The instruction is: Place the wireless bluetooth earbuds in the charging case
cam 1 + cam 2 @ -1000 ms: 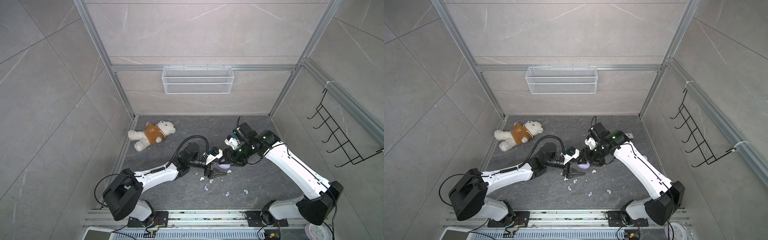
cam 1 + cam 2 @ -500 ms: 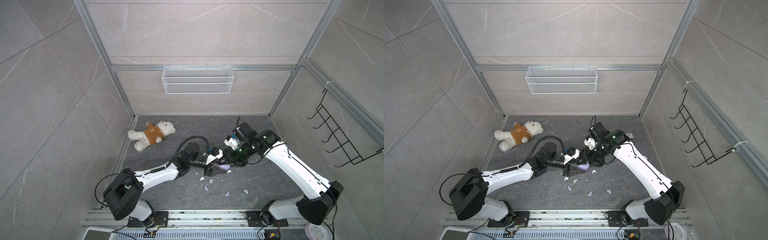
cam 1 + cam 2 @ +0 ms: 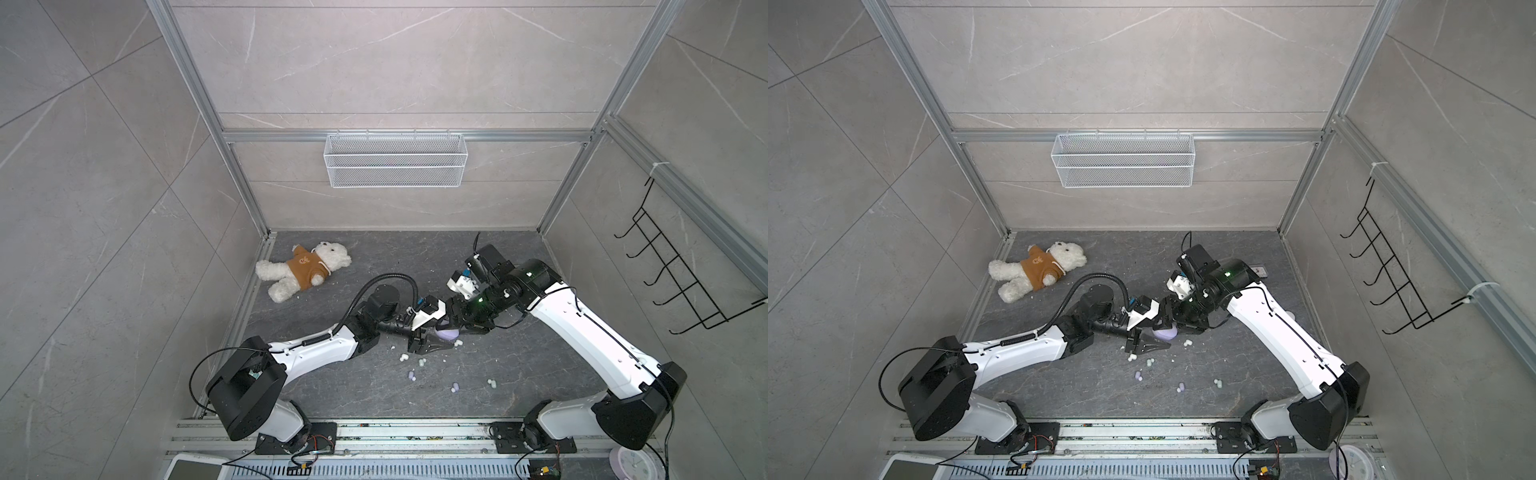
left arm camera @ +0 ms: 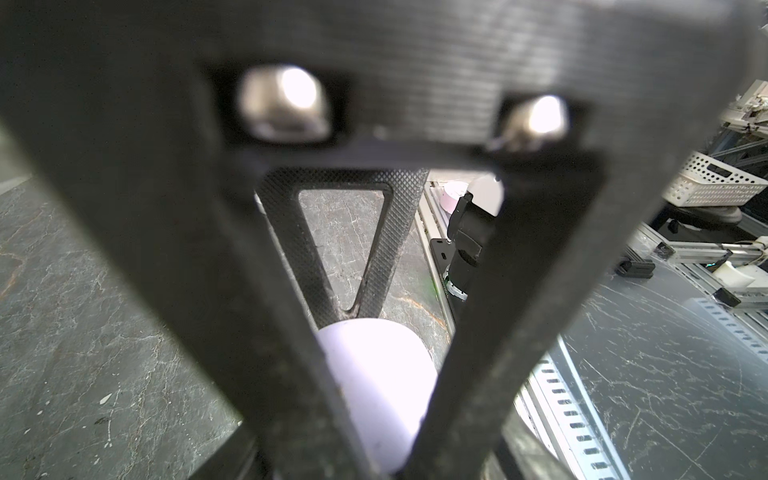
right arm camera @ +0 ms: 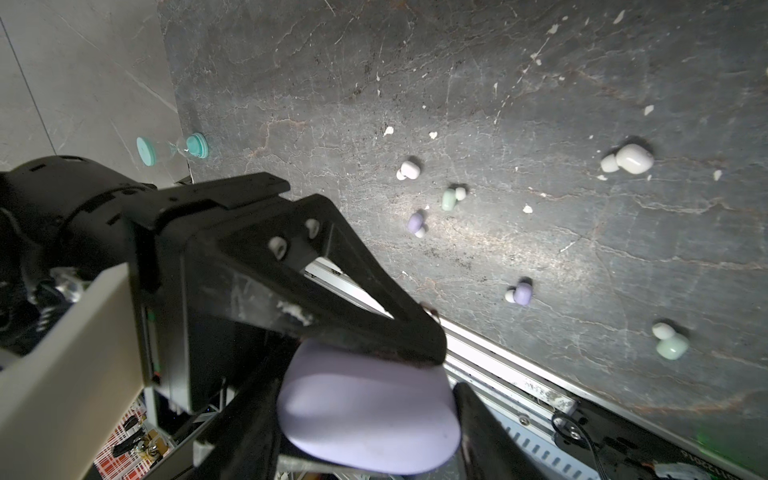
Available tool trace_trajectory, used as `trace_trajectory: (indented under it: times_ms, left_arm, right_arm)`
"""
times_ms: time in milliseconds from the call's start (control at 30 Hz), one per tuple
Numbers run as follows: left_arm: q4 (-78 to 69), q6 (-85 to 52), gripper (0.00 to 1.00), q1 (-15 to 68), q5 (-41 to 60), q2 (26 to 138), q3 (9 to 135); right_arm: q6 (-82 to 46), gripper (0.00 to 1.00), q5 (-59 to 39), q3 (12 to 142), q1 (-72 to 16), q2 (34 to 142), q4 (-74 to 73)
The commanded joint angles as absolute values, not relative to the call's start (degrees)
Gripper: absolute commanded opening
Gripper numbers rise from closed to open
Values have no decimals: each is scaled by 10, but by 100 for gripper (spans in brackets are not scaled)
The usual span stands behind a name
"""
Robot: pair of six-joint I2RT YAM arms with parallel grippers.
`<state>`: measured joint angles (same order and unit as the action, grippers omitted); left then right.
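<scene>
The smooth lilac plastic charging case [image 5: 365,399] is light, hard and rounded, so it can slip easily. The right tool [image 3: 1177,324] pinches it from both sides, and the left tool [image 3: 436,343] seems to be pressed onto its upper edge. The tiny bean-shaped plastic earbuds [image 5: 519,293], white, lilac and mint green, lie loose on the dark stone-pattern desk [image 5: 540,83], near both tools but apart from them. They will probably roll, so it is best to grip each one across its thick body.

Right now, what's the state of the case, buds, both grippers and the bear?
charging case, lid looks shut, held
earbuds, six loose on the floor, none in the case
left gripper, closed on the case
right gripper, closed on the case
teddy bear, lying on the floor
</scene>
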<state>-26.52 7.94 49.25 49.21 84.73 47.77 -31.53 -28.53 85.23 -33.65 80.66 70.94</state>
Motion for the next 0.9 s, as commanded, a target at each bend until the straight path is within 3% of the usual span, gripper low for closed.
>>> trace_trajectory:
  times_ms: [0, 467, 667, 867]
  left_arm:
    - [-264, 100, 58, 501, 534, 844, 489]
    - [-265, 97, 45, 501, 543, 849, 493]
    - [-257, 97, 55, 501, 541, 844, 494]
    - [-251, 103, 56, 501, 540, 841, 493]
  right_arm:
    - [-314, 48, -286, 861, -338, 796, 686]
    - [-321, 47, -292, 858, -338, 793, 677]
    - [-323, 46, -293, 853, -338, 788, 675]
    - [-324, 45, -297, 852, -338, 785, 673]
